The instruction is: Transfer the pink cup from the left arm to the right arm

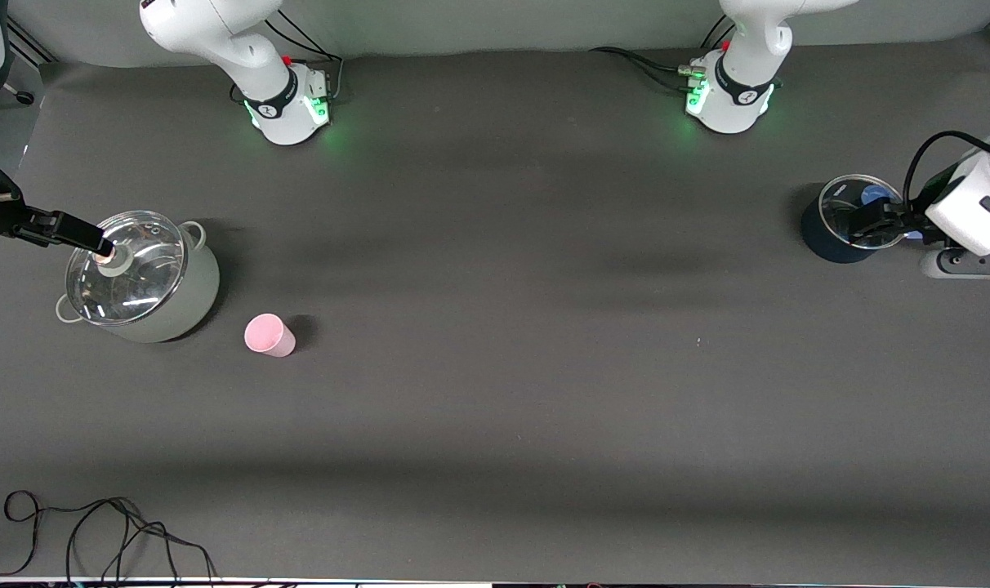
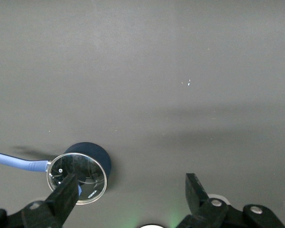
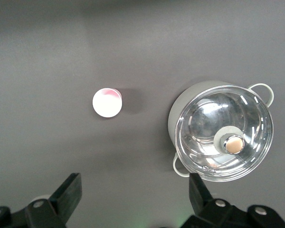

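At the right arm's end of the table [image 1: 495, 425] stands a grey-green pot [image 1: 168, 302] with 2 loop handles and a glass lid [image 1: 125, 267] with a round knob [image 1: 111, 257]. The right gripper [image 1: 95, 239] hangs high above the table, off to the side of the pot, with its fingers spread apart and nothing between them; in the right wrist view the 2 black fingers [image 3: 71, 192] stand wide, with only the bare table between them.

The pink cup [image 1: 269, 335] stands upright on the table just beside the pot, a little nearer to the front camera and toward the middle of the table. No gripper touches it.

At the left arm's end of the table stands a small dark blue saucepan [image 1: 830, 233] with a glass lid [image 1: 858, 208] and a light blue handle [image 2: 19, 163]. The left gripper [image 1: 875, 220] hangs high above the table, off to the side of this saucepan, also released and holding nothing.

Some black cables [image 1: 95, 539] lie at the table corner nearest the camera, on the right arm's end.
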